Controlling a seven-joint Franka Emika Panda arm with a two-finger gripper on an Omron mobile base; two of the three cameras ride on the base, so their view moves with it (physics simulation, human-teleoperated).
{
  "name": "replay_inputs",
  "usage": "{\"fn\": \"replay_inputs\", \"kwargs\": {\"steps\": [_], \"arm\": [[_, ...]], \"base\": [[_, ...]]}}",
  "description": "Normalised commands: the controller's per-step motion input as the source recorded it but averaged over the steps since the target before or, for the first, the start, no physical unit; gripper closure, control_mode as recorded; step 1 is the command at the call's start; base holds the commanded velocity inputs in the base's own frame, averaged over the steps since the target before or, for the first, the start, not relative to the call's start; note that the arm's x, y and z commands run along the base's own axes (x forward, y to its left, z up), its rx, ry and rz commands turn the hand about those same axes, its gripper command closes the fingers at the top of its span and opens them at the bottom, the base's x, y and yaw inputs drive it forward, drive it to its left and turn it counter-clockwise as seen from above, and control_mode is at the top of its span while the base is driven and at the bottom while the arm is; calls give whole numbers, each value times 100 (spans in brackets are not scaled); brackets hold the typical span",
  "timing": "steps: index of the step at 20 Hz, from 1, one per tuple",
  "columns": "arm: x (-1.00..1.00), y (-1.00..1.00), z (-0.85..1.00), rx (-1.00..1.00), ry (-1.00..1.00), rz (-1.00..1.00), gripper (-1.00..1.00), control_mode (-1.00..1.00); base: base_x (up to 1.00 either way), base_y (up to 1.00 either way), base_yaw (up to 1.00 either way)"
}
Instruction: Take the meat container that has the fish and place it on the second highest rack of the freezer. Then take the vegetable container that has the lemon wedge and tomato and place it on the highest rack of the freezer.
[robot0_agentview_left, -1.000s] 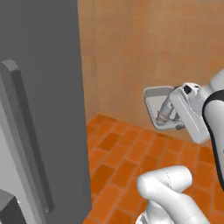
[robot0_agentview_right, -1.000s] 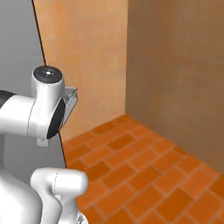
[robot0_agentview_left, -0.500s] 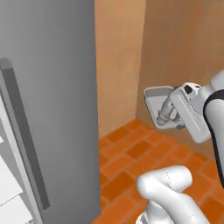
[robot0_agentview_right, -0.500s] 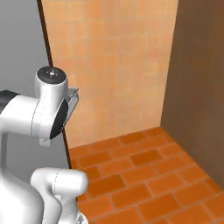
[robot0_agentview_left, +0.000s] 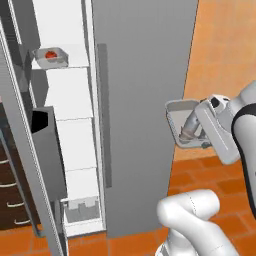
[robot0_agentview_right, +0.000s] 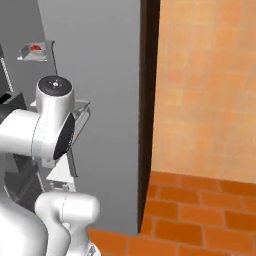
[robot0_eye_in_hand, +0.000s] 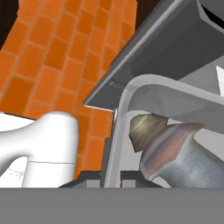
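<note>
Left base view: freezer now stands at centre and left, where half a second ago only its grey side and a brick wall showed; the whole picture has shifted, so the base has turned toward the appliance and the things themselves have not moved. Its open compartment at left shows white shelves, and the vegetable container with its red tomato sits on a rack. The meat container is held up at right, in front of the closed grey door, carried by the gripper.

Right base view: arm at left, with an edge of the meat container showing behind its joint; the tomato tray shows far left.

Hand view: gripper tips pinch the near rim of the meat container, the fish lying inside.

Judgement: the tray must next travel left to the second highest rack.
</note>
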Motion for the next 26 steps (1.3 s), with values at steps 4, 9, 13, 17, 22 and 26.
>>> {"fn": "replay_inputs", "kwargs": {"steps": [4,9,13,17,22,26], "arm": [[0,0,0,0,0,0,100,100],[0,0,0,0,0,0,100,100],[0,0,0,0,0,0,100,100],[0,0,0,0,0,0,100,100],[0,0,0,0,0,0,100,100],[0,0,0,0,0,0,100,100]], "base": [[-4,1,87],[49,3,62],[49,1,36],[37,5,26],[71,1,12],[22,32,10]]}}
